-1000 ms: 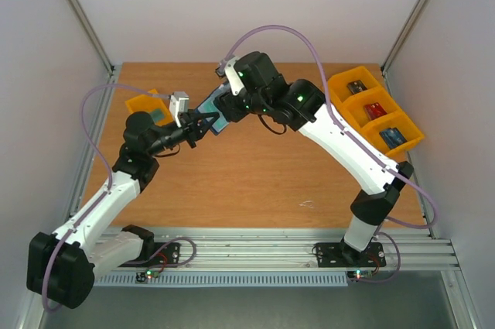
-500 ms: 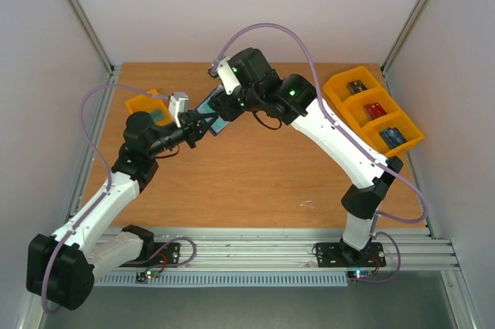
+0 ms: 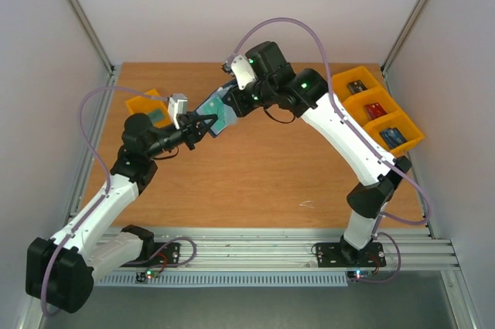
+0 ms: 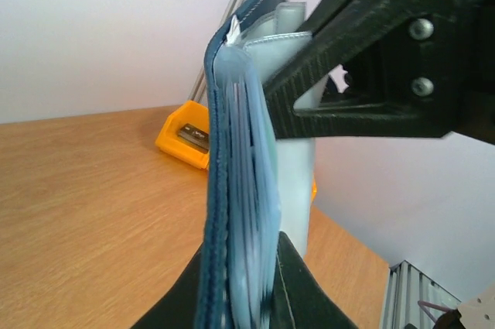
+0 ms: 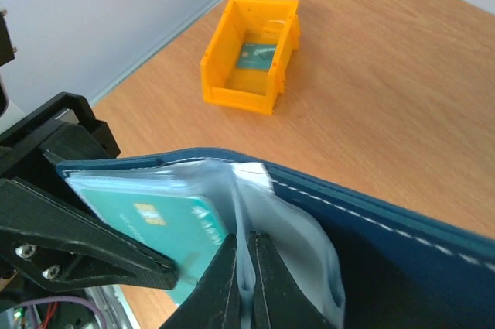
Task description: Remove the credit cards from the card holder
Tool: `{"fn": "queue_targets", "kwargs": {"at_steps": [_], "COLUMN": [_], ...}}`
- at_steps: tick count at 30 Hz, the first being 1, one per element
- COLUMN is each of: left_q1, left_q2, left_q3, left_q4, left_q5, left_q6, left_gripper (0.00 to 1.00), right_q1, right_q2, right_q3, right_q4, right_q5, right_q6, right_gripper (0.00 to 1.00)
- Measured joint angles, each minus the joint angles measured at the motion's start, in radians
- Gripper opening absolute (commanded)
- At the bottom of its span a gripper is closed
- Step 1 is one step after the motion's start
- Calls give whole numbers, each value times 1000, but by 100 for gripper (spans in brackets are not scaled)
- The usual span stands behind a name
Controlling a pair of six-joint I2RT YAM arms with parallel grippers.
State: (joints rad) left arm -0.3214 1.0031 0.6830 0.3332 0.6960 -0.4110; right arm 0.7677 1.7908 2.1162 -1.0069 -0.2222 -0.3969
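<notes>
- The wooden counter [image 3: 255, 182] carries everything; both arm bases sit at its near edge.
- The right arm [image 3: 340, 135] reaches from the near-right corner toward the far edge. The left arm [image 3: 108, 190] reaches up from the near-left corner, and the two meet left of the middle, nearer the far edge.
- A row of three yellow bins [image 3: 335, 90] lies along the right edge by the far-right corner. One holds something dark, one something red and one something blue.
- A single yellow bin [image 5: 213, 73] stands near the far-left corner with a card [image 5: 255, 58] lying flat inside it.
- The card holder [image 5: 387, 244] is held up off the counter between the two pincers, and its navy cover is folded open. In the left wrist view it stands on edge, with the pale blue sleeves packed against the cover.
- The right gripper [image 5: 244, 255] has its fingers drawn narrow — they pinch one translucent sleeve of the card holder.
- The left gripper [image 3: 207, 125] takes the opposite end. In its own view its two fingers hug the cover and sleeves from either side, clamped on the card holder.
- A teal credit card [image 5: 147, 217] with a small gold chip sits in the outermost sleeve — one finger of the left gripper crosses in front of its lower edge.
</notes>
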Motion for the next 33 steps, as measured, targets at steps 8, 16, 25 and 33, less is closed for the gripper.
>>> {"fn": "queue_targets", "kwargs": {"at_steps": [8,16,25,33], "left_q1": [-5,-5,-12,-43], "left_q2": [-19,-31,-4,12], "left_q3": [-14,6,85,85], "left_q4": [31,-100,-475,-478], "left_q5": [39,-45,-604,-795], "left_q6": [-1,66,554,935], "left_gripper": [0,0,0,0], "right_q1": [-93,-117,-60,71], "right_q2": [-72,-85,-40,-77], "right_q3": [-81,-40,-105,-298], "right_q4": [14,-65,-77,296], "right_q5": [-226,51,234,-207], "right_q6": [-64,-128,-145,-54], "right_gripper": [7,23,31,31]}}
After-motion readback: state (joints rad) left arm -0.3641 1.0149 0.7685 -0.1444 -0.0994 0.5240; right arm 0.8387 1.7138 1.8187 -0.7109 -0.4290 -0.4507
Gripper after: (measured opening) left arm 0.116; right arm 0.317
